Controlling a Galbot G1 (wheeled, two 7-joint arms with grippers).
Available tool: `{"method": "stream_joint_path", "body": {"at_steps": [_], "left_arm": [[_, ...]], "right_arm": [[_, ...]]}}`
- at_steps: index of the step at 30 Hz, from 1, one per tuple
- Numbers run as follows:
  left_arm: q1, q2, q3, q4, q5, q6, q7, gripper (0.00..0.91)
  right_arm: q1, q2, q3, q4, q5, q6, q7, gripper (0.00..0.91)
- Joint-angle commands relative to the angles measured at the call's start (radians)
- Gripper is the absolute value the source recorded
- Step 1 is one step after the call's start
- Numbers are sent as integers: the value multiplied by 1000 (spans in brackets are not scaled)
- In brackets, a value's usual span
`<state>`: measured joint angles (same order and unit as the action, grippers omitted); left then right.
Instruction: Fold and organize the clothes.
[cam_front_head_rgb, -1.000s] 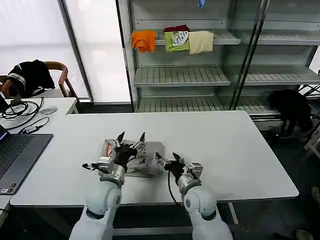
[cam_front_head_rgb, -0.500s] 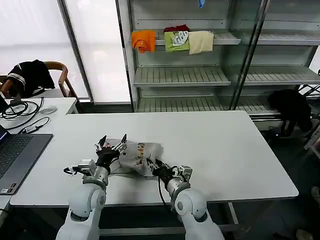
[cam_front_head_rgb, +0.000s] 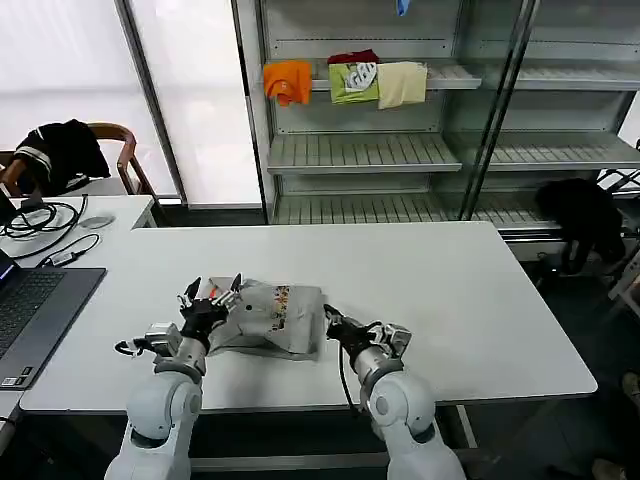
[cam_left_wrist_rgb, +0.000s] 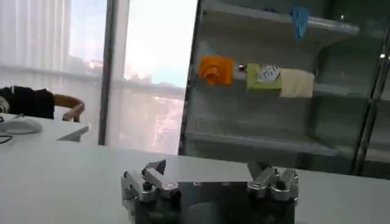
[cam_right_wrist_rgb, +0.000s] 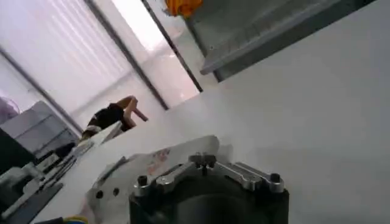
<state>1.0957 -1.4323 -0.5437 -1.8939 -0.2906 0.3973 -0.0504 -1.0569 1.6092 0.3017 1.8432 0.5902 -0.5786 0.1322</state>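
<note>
A crumpled light grey short-sleeved shirt (cam_front_head_rgb: 268, 316) with a small multicoloured print lies bunched on the white worktop (cam_front_head_rgb: 450, 300). The left end effector (cam_front_head_rgb: 211, 293), fingers spread open, sits at the shirt's left edge; the right end effector (cam_front_head_rgb: 335, 322), closed and empty, sits just right, likely flanking it to flatten the fabric.

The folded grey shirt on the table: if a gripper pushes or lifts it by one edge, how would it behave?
The grey shirt lies in soft, uneven folds, so it is probably floppy; lifted by one edge it would likely unfold. Pushed across the smooth white table, it would probably bunch rather than slide whole.
</note>
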Motion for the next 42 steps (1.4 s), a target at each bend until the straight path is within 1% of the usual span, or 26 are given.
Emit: {"method": "stream_joint_path", "body": {"at_steps": [1,2,3,4,5,6,8,9,12,13,14,15,16,23,28,32,33,34,36,38,42], "left_arm": [[3,1,-10,9,1,1,0,907],[3,1,-9,10,2,1,0,907],[4,-1,-8,11,4,1,0,907],[6,-2,-6,10,7,1,1,907],[8,-2,-5,10,8,1,1,907],[10,-2,-5,8,8,1,2,907],[17,-2,-6,4,9,1,2,907],[19,-2,-6,2,9,1,2,907],[30,0,-10,-1,10,-1,3,907],[33,1,-12,-2,10,-2,3,907],[36,2,-14,-3,10,-3,4,907],[38,3,-16,-3,9,-3,4,907],[39,4,-17,-3,9,-3,5,907],[40,0,-21,4,8,-4,4,907],[43,-2,-24,8,8,-4,3,907],[44,-4,-26,13,9,-3,2,907],[45,-5,-27,13,9,-3,2,907],[46,-5,-27,13,9,-3,2,907],[49,-5,-28,13,10,-3,2,907],[52,-6,-28,13,10,-3,2,907],[60,-11,-25,10,10,-4,5,907]], "right_arm": [[-22,-136,49,29,96,-1,-17,907],[-21,-144,29,26,125,1,-29,907],[-21,-142,26,24,129,1,-35,907],[-26,-109,20,15,173,0,-78,907],[-27,-95,19,10,172,0,-97,907],[-27,-79,15,5,168,-1,-102,907],[-14,-47,-19,-24,139,-1,-94,907],[-10,-44,-32,-30,124,-1,-90,907],[5,-42,-85,-51,70,0,-57,907],[7,-40,-94,-52,57,0,-36,756],[8,-35,-102,-55,41,-1,-30,161],[7,-31,-104,-56,26,-1,-31,0],[6,-28,-109,-57,9,-1,-28,0],[2,-19,-117,-43,5,-1,4,0],[-8,-27,-101,-24,-4,-1,12,0],[-15,-45,-98,-21,-37,0,10,0],[-19,-46,-91,-20,-62,0,-2,101],[-23,-47,-86,-19,-88,1,-26,907],[-31,-40,-67,-24,-117,6,-87,907],[-34,-30,-61,-38,-156,28,-117,907],[-21,-6,-72,-62,-162,29,-117,907]]}}
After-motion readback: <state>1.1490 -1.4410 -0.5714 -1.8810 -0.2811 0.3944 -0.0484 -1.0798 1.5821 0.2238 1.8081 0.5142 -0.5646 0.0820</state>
